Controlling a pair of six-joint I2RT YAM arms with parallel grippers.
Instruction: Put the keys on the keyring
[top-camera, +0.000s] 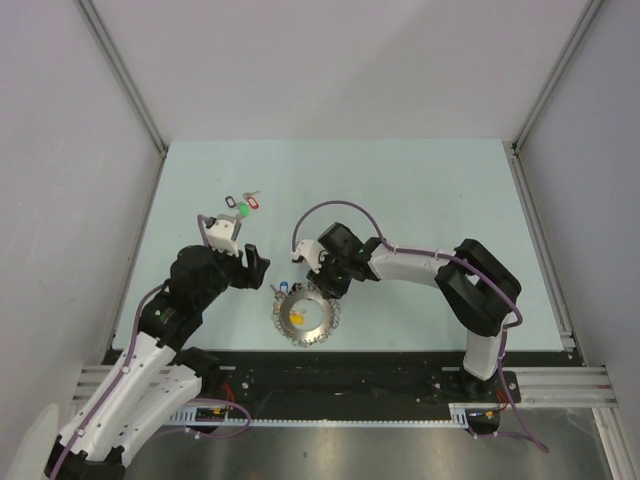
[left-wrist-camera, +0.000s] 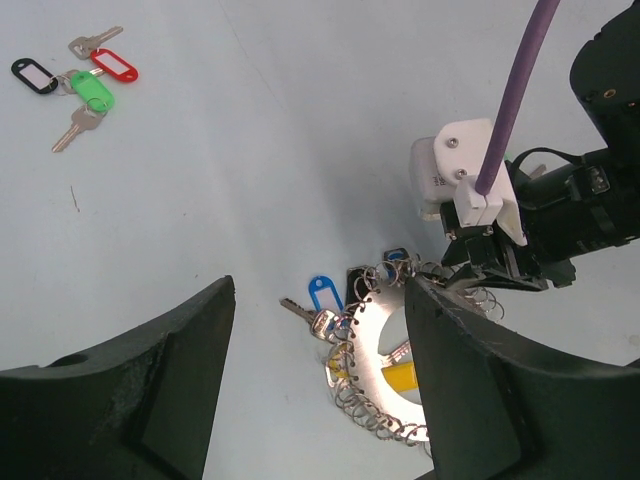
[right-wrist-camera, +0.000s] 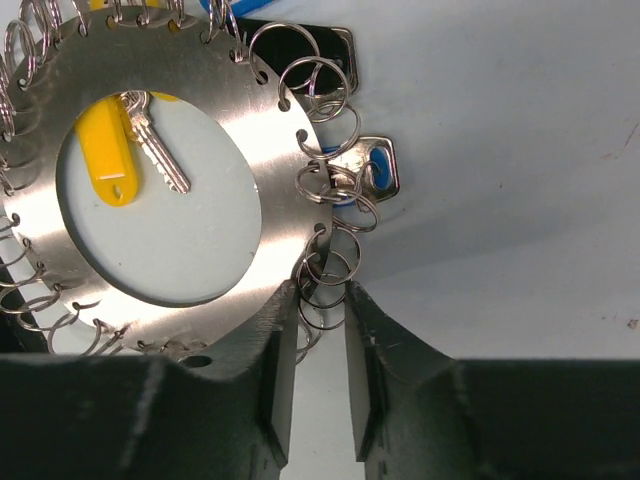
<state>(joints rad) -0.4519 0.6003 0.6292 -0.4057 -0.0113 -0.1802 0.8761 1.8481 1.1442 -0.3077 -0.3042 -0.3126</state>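
The keyring (top-camera: 323, 323) is a flat grey metal disc with a wide hole and many small wire rings round its rim. It also shows in the left wrist view (left-wrist-camera: 385, 322) and the right wrist view (right-wrist-camera: 215, 95). A silver key with a blue tag (left-wrist-camera: 322, 294) lies at its left edge, also seen from above (top-camera: 283, 289). A silver key head over something blue (right-wrist-camera: 381, 166) hangs on a rim ring. A green-tagged key shows farther back. My right gripper (right-wrist-camera: 320, 297) is closed narrowly on a small rim ring. My left gripper (left-wrist-camera: 320, 300) is wide open above the blue-tagged key.
A bunch of three keys tagged black, red and green (top-camera: 243, 207) lies farther back on the table, also in the left wrist view (left-wrist-camera: 82, 80). A yellow-tagged key (right-wrist-camera: 110, 150) lies inside the keyring's hole. A dark key head (right-wrist-camera: 340, 48) sits by the rim.
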